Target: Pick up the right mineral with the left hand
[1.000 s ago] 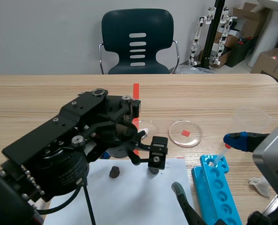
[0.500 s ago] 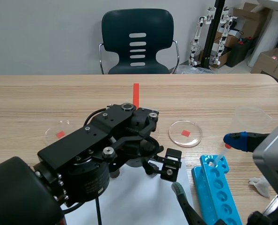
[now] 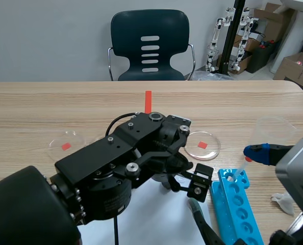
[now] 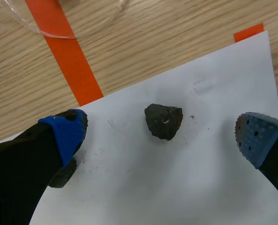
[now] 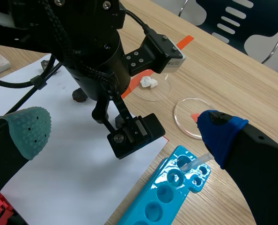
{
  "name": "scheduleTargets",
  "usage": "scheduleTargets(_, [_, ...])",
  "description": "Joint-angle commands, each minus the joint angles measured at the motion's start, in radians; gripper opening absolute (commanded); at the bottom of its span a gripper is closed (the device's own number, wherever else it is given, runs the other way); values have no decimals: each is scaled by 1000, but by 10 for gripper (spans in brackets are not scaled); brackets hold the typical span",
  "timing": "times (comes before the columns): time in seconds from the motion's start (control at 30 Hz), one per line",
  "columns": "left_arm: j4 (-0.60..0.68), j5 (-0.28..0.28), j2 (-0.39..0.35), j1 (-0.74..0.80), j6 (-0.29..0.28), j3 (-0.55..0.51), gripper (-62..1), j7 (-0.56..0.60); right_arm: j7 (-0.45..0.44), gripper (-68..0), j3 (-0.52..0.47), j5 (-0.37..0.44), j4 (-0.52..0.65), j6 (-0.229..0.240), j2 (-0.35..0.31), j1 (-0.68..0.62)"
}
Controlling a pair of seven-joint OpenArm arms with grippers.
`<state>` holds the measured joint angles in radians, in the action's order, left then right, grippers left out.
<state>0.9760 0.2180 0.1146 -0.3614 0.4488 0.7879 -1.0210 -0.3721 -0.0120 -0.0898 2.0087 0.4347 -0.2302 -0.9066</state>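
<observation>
Left gripper (image 4: 161, 135): jaws wide, straddling dark mineral (image 4: 163, 121) on white paper (image 4: 186, 187), near its edge | right gripper (image 5: 125, 129): jaws wide

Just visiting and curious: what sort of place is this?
Probably a robotics lab: white robot arms on a stand by the wall, cardboard boxes beside them, a blue tube rack on the table.
</observation>
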Motion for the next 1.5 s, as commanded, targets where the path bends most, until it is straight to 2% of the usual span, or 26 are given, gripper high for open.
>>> scheduleTargets(0.0, [-37, 11, 26, -25, 2, -1, 14, -1, -15, 4, -11, 11, 8, 0, -11, 7])
scheduleTargets(0.47, [-71, 24, 33, -37, 1, -3, 14, 0, -15, 4, -11, 11, 8, 0, -11, 7])
scheduleTargets(0.6, [-71, 24, 33, -37, 0, -3, -137, 0, -15, 4, -11, 11, 8, 0, -11, 7])
scheduleTargets(0.77, [-71, 24, 33, -37, -11, -3, -223, 4, -15, 4, -11, 11, 8, 0, -11, 7])
scheduleTargets(0.93, [-71, 24, 33, -37, -11, -3, -345, 5, -15, 4, -11, 11, 8, 0, -11, 7])
scheduleTargets(1.23, [-71, 24, 33, -37, -10, -3, -477, 11, -15, 4, -11, 11, 8, 0, -11, 7])
scheduleTargets(1.47, [-70, 24, 33, -37, -11, -3, -493, 34, -15, 4, -11, 11, 8, 0, -11, 7])
